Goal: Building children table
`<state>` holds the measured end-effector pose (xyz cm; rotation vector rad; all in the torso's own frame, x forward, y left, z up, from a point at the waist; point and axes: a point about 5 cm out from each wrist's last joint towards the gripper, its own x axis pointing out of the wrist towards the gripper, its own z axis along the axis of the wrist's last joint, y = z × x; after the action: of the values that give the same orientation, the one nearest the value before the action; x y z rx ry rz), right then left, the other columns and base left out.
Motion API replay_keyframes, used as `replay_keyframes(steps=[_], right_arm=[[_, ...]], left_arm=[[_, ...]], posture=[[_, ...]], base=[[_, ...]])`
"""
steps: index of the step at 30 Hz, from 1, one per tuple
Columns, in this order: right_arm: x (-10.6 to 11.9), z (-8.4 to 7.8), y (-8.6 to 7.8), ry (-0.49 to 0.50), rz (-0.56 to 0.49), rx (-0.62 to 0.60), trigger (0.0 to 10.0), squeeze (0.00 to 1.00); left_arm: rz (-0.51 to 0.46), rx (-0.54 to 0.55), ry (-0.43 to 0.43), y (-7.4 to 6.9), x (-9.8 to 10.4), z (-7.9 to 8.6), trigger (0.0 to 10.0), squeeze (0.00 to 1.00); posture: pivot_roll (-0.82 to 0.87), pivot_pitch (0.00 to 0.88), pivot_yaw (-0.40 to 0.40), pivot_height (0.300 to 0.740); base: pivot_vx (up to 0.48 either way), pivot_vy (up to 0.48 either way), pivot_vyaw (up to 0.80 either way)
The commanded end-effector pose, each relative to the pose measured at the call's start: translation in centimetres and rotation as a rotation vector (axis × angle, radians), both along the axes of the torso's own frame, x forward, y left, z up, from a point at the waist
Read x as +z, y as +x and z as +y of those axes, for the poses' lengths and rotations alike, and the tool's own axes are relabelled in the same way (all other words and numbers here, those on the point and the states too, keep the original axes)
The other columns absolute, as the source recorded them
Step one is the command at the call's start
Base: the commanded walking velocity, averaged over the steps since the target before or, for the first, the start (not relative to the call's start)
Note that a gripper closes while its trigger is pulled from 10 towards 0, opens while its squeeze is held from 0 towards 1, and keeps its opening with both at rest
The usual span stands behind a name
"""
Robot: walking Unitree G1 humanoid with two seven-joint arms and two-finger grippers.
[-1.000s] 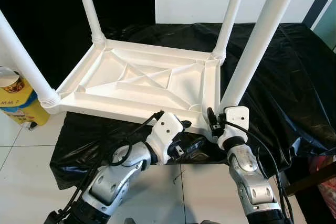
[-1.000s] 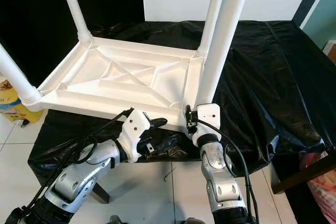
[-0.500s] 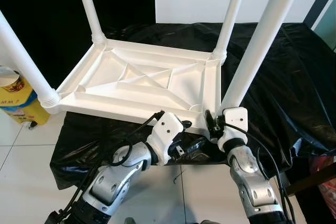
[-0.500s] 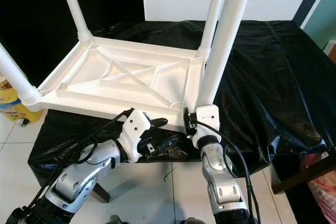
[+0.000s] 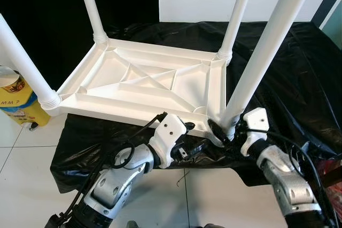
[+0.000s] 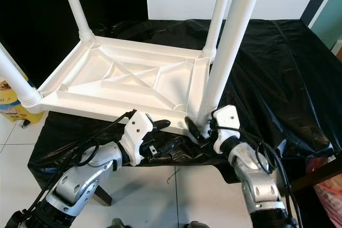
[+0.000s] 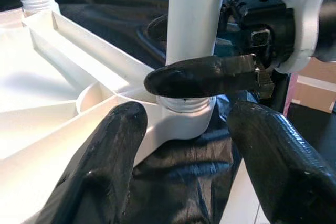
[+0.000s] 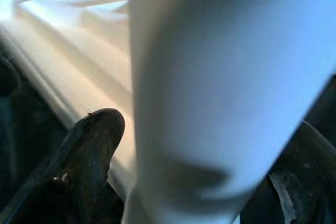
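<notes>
**Robot grips leg of upturned children's table**

We see the white plastic children's table (image 5: 144, 86) lying upside down at the centre of the frame, its ribbed underside facing up, on a surface draped in black plastic sheeting (image 5: 299, 78). Four white legs stand in its corner sockets. Our right end effector (image 5: 224, 133), at lower right of centre, closes its black fingers (image 7: 202, 76) around the base of the nearest leg (image 5: 262, 52), just above its socket at the table's near right corner. Our left end effector (image 5: 196, 143) hovers just beside that corner, low in the frame, its two fingers (image 7: 105, 166) spread apart and holding nothing, pointed at the socket. At the left edge, a yellow container (image 5: 18, 105) stands on the white tiled floor (image 5: 21, 185) beside the surface.
</notes>
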<state>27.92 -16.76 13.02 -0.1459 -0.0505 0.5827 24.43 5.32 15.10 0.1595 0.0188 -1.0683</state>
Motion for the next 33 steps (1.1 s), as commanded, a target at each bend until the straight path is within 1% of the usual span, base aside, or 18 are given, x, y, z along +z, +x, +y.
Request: replay_keyframes(steps=[1, 3, 5, 6, 7, 8, 9, 10, 11, 17, 20, 21, 22, 23, 24, 27, 29, 33], right_arm=[[-0.3, -0.2, 0.1, -0.011, 0.02, 0.035, 10.0, 0.0], [-0.3, -0.2, 0.5, -0.027, 0.022, 0.052, 10.0, 0.0], [-0.2, 0.4, 1.1, -0.045, 0.024, 0.109, 10.0, 0.0], [-0.2, 0.4, 1.1, -0.045, 0.024, 0.109, 10.0, 0.0], [-0.2, 0.6, 1.3, -0.054, 0.023, 0.128, 9.5, 0.0], [-0.2, 0.6, 1.3, -0.054, 0.023, 0.128, 9.5, 0.0], [-0.3, 0.7, 1.3, -0.059, 0.025, 0.146, 3.3, 0.0], [-0.3, 0.7, 1.3, -0.059, 0.025, 0.146, 3.3, 0.0], [-0.4, 0.5, 1.2, -0.061, 0.028, 0.155, 0.0, 0.0], [-0.7, 0.1, 1.3, -0.066, 0.034, 0.172, 0.0, 0.0], [-1.5, -0.6, 1.1, -0.077, 0.063, 0.135, 0.0, 0.0], [-1.7, -0.8, 1.0, -0.077, 0.07, 0.121, 2.4, 0.0], [-1.7, -0.8, 1.0, -0.077, 0.07, 0.121, 2.4, 0.0], [-1.8, -0.8, 1.0, -0.073, 0.073, 0.11, 6.8, 0.0], [-1.8, -0.9, 0.9, -0.062, 0.076, 0.1, 10.0, 0.0], [-1.9, -0.7, 0.8, -0.041, 0.08, 0.083, 10.0, 0.0], [-2.0, -0.4, 0.7, -0.009, 0.074, 0.039, 10.0, 0.0], [-2.1, -0.2, 0.7, -0.002, 0.062, -0.013, 10.0, 0.0]], left_arm=[[0.026, -0.052, 0.019, -0.2, -0.4, 0.0, 10.0, 0.0], [0.025, -0.052, 0.02, -0.1, -0.4, 0.0, 10.0, 0.0], [0.021, -0.051, 0.021, -0.1, -0.3, 0.0, 10.0, 0.0], [0.021, -0.051, 0.021, -0.1, -0.3, 0.0, 10.0, 0.0], [0.019, -0.05, 0.021, -0.1, -0.3, 0.0, 10.0, 0.0], [0.019, -0.05, 0.021, -0.1, -0.3, 0.0, 10.0, 0.0], [0.017, -0.047, 0.022, -0.1, -0.3, 0.1, 10.0, 0.0], [0.017, -0.047, 0.022, -0.1, -0.3, 0.1, 10.0, 0.0], [0.015, -0.043, 0.024, 0.0, -0.2, 0.1, 10.0, 0.0], [0.012, -0.038, 0.025, 0.1, -0.2, 0.2, 10.0, 0.0], [0.012, -0.044, 0.024, 0.0, -0.3, 0.1, 10.0, 0.0], [0.011, -0.047, 0.024, 0.0, -0.3, 0.0, 10.0, 0.0], [0.011, -0.047, 0.024, 0.0, -0.3, 0.0, 10.0, 0.0], [0.011, -0.049, 0.024, 0.1, -0.3, 0.0, 10.0, 0.0], [0.01, -0.051, 0.024, 0.1, -0.3, 0.0, 10.0, 0.0], [0.009, -0.052, 0.024, 0.1, -0.3, -0.1, 10.0, 0.0], [0.008, -0.054, 0.025, 0.1, -0.3, -0.1, 10.0, 0.0], [0.008, -0.056, 0.025, 0.1, -0.3, -0.2, 10.0, 0.0]], posture=[[-0.04, 0.058, -0.024, 0.74], [-0.04, 0.056, -0.023, 0.74], [-0.02, 0.048, -0.025, 0.74], [-0.02, 0.048, -0.025, 0.74], [-0.02, 0.047, -0.025, 0.74], [-0.02, 0.047, -0.025, 0.74], [-0.02, 0.044, -0.028, 0.74], [-0.02, 0.044, -0.028, 0.74], [-0.01, 0.042, -0.03, 0.74], [-0.01, 0.039, -0.031, 0.74], [-0.03, 0.03, -0.026, 0.74], [-0.03, 0.03, -0.026, 0.74], [-0.03, 0.03, -0.026, 0.74], [-0.03, 0.028, -0.026, 0.74], [-0.03, 0.027, -0.026, 0.74], [-0.03, 0.025, -0.026, 0.74], [-0.03, 0.023, -0.028, 0.74], [-0.03, 0.023, -0.028, 0.74]], base=[[0.0, 0.0, 0.0], [0.0, 0.0, 0.0], [0.0, 0.0, 0.0], [0.0, 0.0, 0.0], [0.0, 0.0, 0.0], [0.0, 0.0, 0.0], [0.0, 0.0, 0.0], [0.0, 0.0, 0.0], [0.0, 0.0, 0.0], [0.0, 0.0, 0.0], [0.0, 0.0, 0.0], [0.0, 0.0, 0.0], [0.0, 0.0, 0.0], [0.0, 0.0, 0.0], [0.0, 0.0, 0.0], [0.0, 0.0, 0.0], [0.0, 0.0, 0.0], [0.0, 0.0, 0.0]])
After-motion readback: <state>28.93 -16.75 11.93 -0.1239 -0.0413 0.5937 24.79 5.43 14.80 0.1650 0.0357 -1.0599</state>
